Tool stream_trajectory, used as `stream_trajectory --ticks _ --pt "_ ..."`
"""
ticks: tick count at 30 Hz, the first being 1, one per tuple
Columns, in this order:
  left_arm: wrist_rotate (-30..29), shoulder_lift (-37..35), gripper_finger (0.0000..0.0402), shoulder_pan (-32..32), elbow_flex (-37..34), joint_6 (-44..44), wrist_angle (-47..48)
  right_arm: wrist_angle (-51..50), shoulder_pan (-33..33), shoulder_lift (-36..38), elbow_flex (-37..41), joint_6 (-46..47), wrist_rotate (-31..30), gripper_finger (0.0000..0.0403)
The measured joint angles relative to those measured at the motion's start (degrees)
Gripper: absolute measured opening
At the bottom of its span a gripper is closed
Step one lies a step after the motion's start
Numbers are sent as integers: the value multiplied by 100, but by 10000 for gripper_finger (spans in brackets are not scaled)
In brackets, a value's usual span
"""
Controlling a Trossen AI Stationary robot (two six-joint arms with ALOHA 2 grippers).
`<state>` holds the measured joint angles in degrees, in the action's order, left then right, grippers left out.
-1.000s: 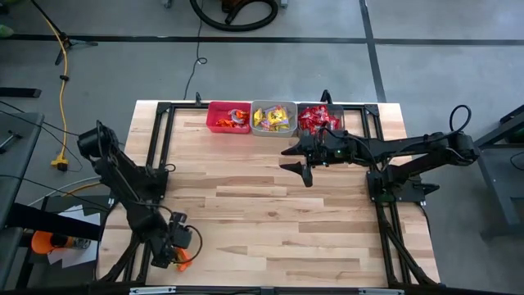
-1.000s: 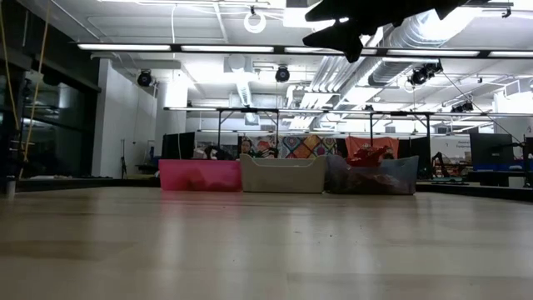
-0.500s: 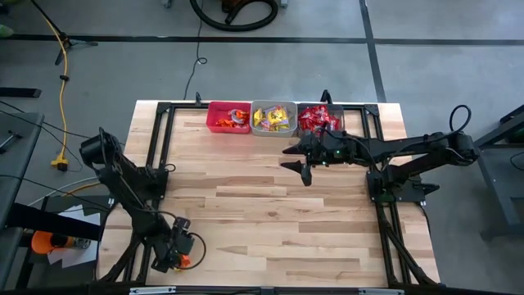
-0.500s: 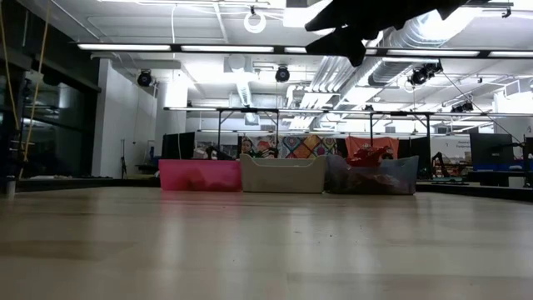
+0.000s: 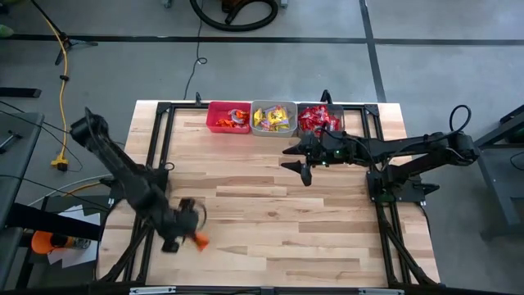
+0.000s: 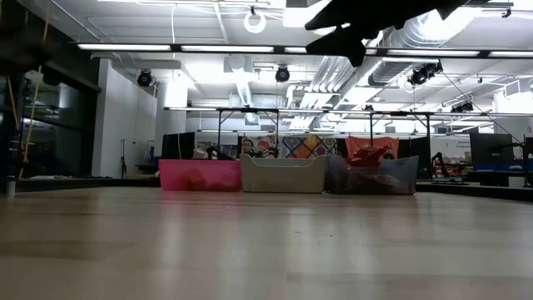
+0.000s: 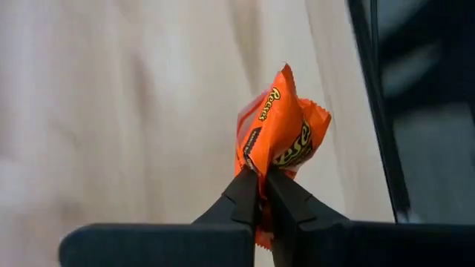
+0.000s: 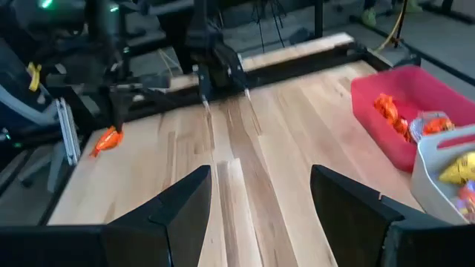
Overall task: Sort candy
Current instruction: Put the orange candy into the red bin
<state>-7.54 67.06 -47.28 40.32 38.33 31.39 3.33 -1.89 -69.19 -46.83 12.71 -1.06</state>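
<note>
One orange candy packet is in my left gripper, which is shut on it above the table's near left part. The same candy shows far off in the right wrist view. More candy lies in three bins at the far edge: a red bin, a grey bin and a dark bin. My right gripper hovers open just in front of the dark bin, touching nothing; it also shows in the right wrist view. My left gripper pinches the orange packet's lower end between its two fingertips. The fingers slant down from the table's left near side. The packet sticks out beyond the fingertips, crumpled, and is lifted clear of the table.
Black frame rails run along the table's left side and right side. The wide wooden middle of the table lies between the two arms. The three bins stand side by side, touching, against the far edge.
My left gripper has risen and gone from the near left corner toward the table's right and far edges. The orange candy has gone along with it and now hangs clear of the table. My right arm has kept still.
</note>
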Motion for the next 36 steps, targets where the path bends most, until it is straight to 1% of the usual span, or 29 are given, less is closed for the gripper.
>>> stream_trajectory --ticks 4,6,8,12,16,19,22,25,31,33,36 --pt "-919 -894 1 891 7 -789 -340 450 0 0 0 30 83 224" --pt "-1256 -1162 1 1422 11 -1151 -711 760 13 0 0 34 169 224" --pt "-1436 -1283 1 1996 11 -1432 -1176 1063 44 0 0 123 226 224" --pt "-1335 -1226 0 3031 12 -2132 -2600 1565 134 0 0 363 362 224" --pt "-1060 -871 0 3793 20 -2823 -4202 1807 302 0 0 378 434 224" --pt "-818 -614 0 4170 22 -2989 -4752 1753 398 0 0 378 436 224" --pt "-613 -447 0 4334 13 -2997 -4767 1705 451 0 0 376 435 224" --pt "-510 -332 0 4355 13 -2998 -4778 1699 457 0 0 332 433 224" --pt "-498 -310 0 4354 20 -2794 -4795 1703 442 0 0 213 430 224" --pt "-629 -403 0 4476 164 -2732 -4564 1707 442 2 0 163 423 224" --pt "-1142 -635 0 4968 684 -3021 -3976 1707 442 1 0 118 228 224"
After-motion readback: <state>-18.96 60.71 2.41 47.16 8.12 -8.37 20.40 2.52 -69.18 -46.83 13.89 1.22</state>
